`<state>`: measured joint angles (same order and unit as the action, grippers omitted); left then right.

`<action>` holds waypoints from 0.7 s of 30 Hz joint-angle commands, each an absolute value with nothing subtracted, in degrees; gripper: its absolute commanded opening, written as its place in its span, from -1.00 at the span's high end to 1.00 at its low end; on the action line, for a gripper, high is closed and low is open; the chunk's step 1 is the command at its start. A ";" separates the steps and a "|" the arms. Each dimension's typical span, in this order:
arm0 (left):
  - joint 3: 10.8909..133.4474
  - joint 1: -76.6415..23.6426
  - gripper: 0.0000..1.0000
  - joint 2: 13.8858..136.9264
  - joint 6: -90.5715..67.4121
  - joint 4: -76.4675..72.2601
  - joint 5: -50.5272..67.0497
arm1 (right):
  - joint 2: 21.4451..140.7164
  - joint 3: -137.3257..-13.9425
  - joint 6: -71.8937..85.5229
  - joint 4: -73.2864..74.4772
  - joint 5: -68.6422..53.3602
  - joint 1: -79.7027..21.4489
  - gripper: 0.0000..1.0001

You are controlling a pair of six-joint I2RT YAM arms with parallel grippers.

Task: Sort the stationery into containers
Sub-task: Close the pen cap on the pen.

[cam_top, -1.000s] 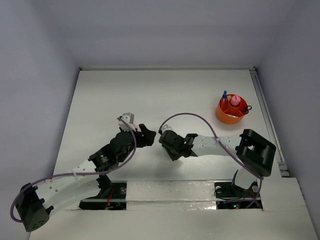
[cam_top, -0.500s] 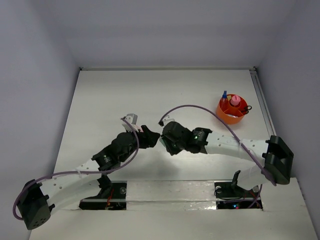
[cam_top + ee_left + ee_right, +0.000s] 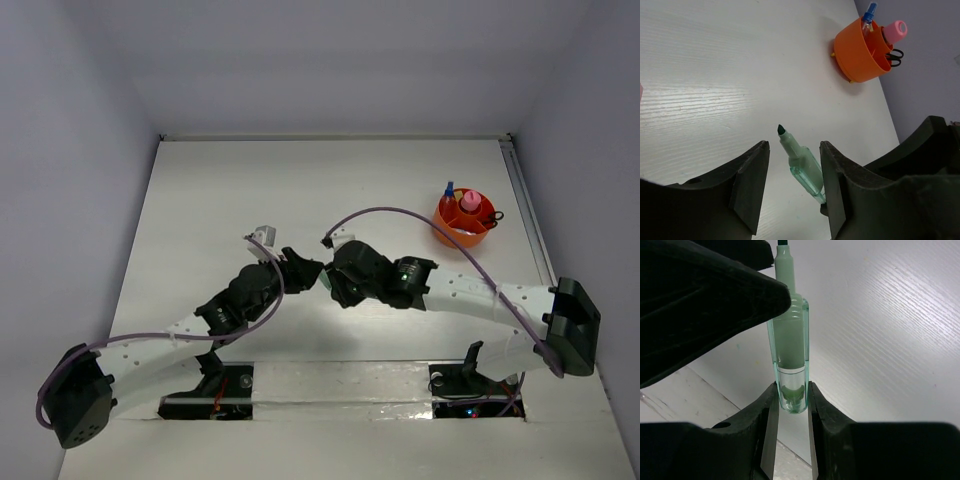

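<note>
My right gripper (image 3: 791,390) is shut on the back end of an uncapped green marker (image 3: 789,335) and holds it above the table. In the left wrist view the marker (image 3: 803,165) sticks up between the fingers of my left gripper (image 3: 792,150), which is open around it, the marker close to the right finger. In the top view the two grippers meet nose to nose at the table's middle, the left gripper (image 3: 303,270) beside the right gripper (image 3: 333,283). The orange bowl (image 3: 460,230) stands at the far right, holding a pink marker, a blue-capped bottle and black-handled scissors.
The bowl also shows in the left wrist view (image 3: 855,52). A purple cable (image 3: 420,225) arcs over the right arm. White walls close the table on three sides.
The right arm has risen and the left gripper has moved right, so the two grippers now meet with the marker between the left fingers.
</note>
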<state>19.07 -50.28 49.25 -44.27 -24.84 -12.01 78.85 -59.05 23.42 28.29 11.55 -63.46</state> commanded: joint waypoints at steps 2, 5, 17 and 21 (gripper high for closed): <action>19.60 -49.75 0.19 51.24 -44.74 -31.02 -12.74 | 76.91 -58.10 23.91 23.56 10.81 -63.81 1.00; 19.86 -49.75 0.27 52.56 -44.21 -33.48 -12.57 | 76.55 -57.66 23.99 22.94 10.37 -63.81 1.00; 21.44 -49.75 1.00 56.34 -43.33 -34.02 -13.62 | 74.80 -56.08 24.70 22.32 9.76 -63.81 1.00; 22.76 -49.75 1.00 55.81 -41.05 -31.91 -15.55 | 73.66 -56.07 25.05 23.90 7.92 -63.81 1.00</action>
<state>19.73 -50.15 56.29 -43.90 -31.40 -12.64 76.36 -55.70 24.47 25.21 10.15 -63.44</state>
